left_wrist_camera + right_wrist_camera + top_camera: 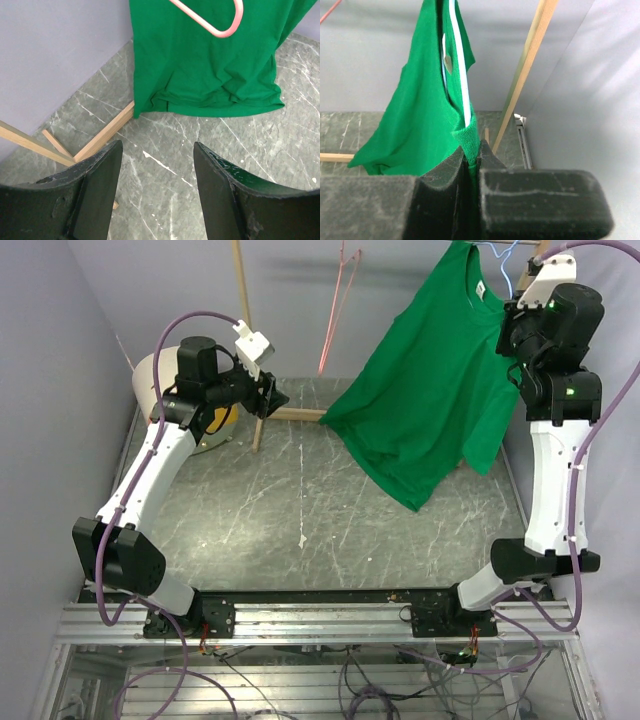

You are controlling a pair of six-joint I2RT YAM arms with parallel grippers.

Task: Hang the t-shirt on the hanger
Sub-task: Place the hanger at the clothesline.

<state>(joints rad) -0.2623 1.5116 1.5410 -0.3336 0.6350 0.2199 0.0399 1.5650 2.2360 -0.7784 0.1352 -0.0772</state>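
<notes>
My right claw (472, 156) gripped the t-shirt (430, 390) by its collar beside the hanger (462, 85) wire, high at far right; my left claw (157, 150) gaped empty. Hung lopsided, the t-shirt could, I judged, slip off once released.

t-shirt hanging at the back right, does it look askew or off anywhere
Yes. The t-shirt hangs lopsided: it drapes slantwise down and to the left from the hanger, and its hem is slanted, not level. The right gripper is shut on its cloth beside the hanger wire, which may be skewing it.
</notes>
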